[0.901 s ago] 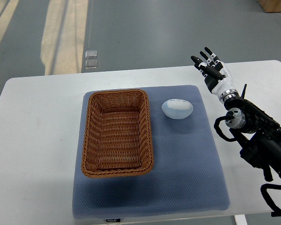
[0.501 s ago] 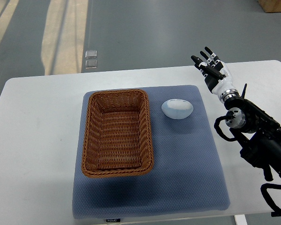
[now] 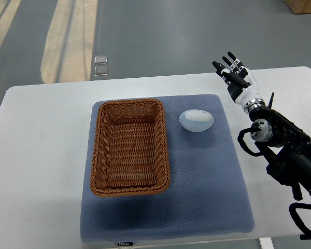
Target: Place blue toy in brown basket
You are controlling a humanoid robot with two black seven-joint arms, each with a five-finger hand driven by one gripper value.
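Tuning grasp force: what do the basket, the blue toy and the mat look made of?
Basket: woven wicker or rattan-like strands, brown with a slight sheen; the weave rows are visible on walls and floor.
Blue toy: smooth pale-blue egg shape with a soft highlight, probably plastic or rubber; the picture cannot tell which.
Mat: grey-blue with a fine dotted texture, likely fabric-covered foam.

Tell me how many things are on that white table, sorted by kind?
Basket: 1
Blue toy: 1
Blue mat: 1
Total: 3, with the robot's right hand open above the table's far edge, holding nothing.
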